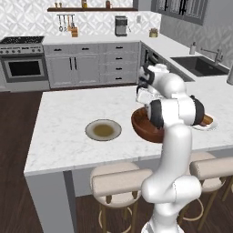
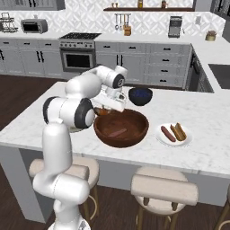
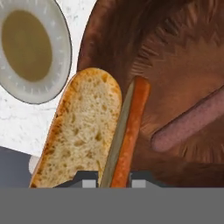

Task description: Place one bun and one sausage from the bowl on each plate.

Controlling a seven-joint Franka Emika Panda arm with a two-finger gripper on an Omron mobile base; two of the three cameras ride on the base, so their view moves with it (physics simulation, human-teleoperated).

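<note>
My gripper [image 3: 114, 178] is shut on a bun [image 3: 87, 131], which it holds by its browned edge above the far-left rim of the big reddish-brown bowl [image 3: 175, 65]. A sausage [image 3: 192, 120] lies on the bowl's floor. From the right base the gripper [image 2: 107, 109] hangs over the bowl [image 2: 134, 134] at its left rim, with the sausage [image 2: 117, 133] inside. The grey-rimmed plate [image 1: 103, 130] with the olive-brown centre is bare, left of the bowl [image 1: 142, 127]. It also lies past the bun in the hand view, grey-rimmed plate [image 3: 57, 65]. The white plate [image 2: 186, 139] holds one sausage [image 2: 168, 133] and one bun [image 2: 180, 131].
A smaller dark blue bowl [image 2: 140, 95] stands just behind the big bowl. Stools [image 1: 119, 179] line the island's near edge. A sink [image 1: 199, 65] is set in the counter at the right, and a stove [image 1: 22, 61] stands at the back left.
</note>
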